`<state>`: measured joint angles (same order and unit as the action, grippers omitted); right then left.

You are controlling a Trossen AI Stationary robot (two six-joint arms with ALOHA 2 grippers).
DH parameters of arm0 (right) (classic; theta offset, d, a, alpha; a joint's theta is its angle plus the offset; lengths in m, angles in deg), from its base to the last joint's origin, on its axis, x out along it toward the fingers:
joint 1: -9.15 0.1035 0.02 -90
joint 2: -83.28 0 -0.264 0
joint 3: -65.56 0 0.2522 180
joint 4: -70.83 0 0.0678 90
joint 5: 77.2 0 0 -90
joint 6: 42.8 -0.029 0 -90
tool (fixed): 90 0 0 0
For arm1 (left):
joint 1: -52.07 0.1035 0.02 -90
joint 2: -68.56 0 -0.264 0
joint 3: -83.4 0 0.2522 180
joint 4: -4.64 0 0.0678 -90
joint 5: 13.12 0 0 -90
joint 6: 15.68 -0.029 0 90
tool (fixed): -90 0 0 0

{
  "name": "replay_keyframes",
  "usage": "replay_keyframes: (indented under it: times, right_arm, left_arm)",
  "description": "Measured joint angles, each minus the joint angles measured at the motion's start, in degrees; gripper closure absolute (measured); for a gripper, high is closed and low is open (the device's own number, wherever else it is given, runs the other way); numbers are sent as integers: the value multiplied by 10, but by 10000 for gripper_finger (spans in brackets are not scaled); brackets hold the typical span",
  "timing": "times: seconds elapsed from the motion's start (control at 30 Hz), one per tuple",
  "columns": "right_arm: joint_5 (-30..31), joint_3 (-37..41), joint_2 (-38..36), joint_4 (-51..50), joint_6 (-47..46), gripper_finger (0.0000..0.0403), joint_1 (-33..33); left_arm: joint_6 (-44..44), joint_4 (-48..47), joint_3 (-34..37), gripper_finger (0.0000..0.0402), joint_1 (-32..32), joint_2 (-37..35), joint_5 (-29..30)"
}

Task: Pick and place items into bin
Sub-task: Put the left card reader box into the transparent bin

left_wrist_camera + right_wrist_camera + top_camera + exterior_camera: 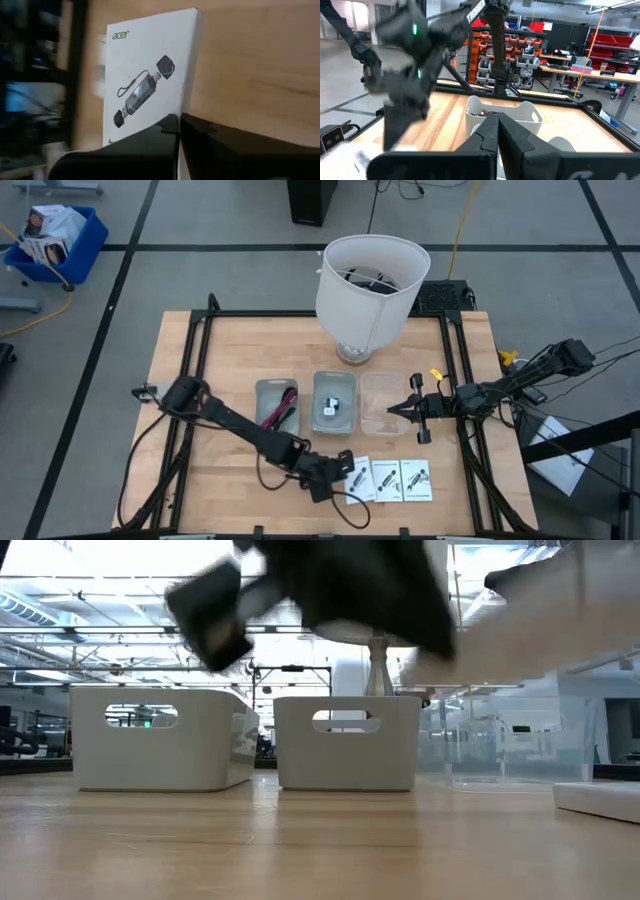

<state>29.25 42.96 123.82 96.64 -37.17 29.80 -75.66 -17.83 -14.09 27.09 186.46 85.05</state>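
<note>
Three white packets (388,480) in a row near the bench (180,430) front edge, seen from above. Left tool (340,476) low at the leftmost packet (359,479), fingers hidden, closed. Three bins mid-bench: left bin (276,403) with red and black cables (283,409), middle bin (335,403) with small dark and white items, clear bin (384,404) beside it. Right tool (400,412) over the clear bin's right edge, fingers together. Lampshade (370,285) behind the bins.

Low view: two white bins side by side, blurred dark arm above.

Left wrist view: packet with printed USB card reader picture held between closed fingers (165,135).

Right wrist view: fingers (492,132) pressed together, holding nothing, white bin (504,116) ahead.
</note>
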Motion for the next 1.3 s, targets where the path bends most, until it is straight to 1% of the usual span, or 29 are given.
replay_keyframes:
  times: [0.1, 0.17, 0.3, 0.4, 0.5, 0.67, 0.8, 0.93, 1.1, 1.3]
  right_arm:
    - [0, 0, 0, 0, 0, 402, 0]
    - [0, 0, 0, 1, 0, 401, 0]
    - [0, 0, 0, 2, -3, 402, 0]
    - [0, 0, 0, 8, -3, 402, 0]
    - [0, 0, 0, 34, 0, 402, 0]
    - [0, 0, 0, 88, 12, 402, 1]
    - [0, 0, 0, 92, 21, 402, 1]
    - [6, 0, 0, 89, 29, 402, 0]
    - [33, 0, 0, 86, 33, 402, 0]
    - [46, 0, 0, 82, 43, 403, 0]
  left_arm:
    - [-45, -1, 0, 396, 1, -34, 27]
    - [-89, -3, 0, 396, 15, -56, 43]
    - [-168, -4, -1, 396, 65, -73, 58]
    - [-222, -23, -1, 396, 102, -72, 56]
    - [-273, -51, -1, 397, 138, -72, 52]
    - [-342, -36, -1, 397, 186, -72, 18]
    - [-383, -6, -1, 397, 221, -64, -25]
    - [-427, 20, -1, 397, 253, -42, -51]
    - [-466, 58, -1, 397, 275, -17, -83]
    - [-505, 61, -1, 397, 284, -6, -115]
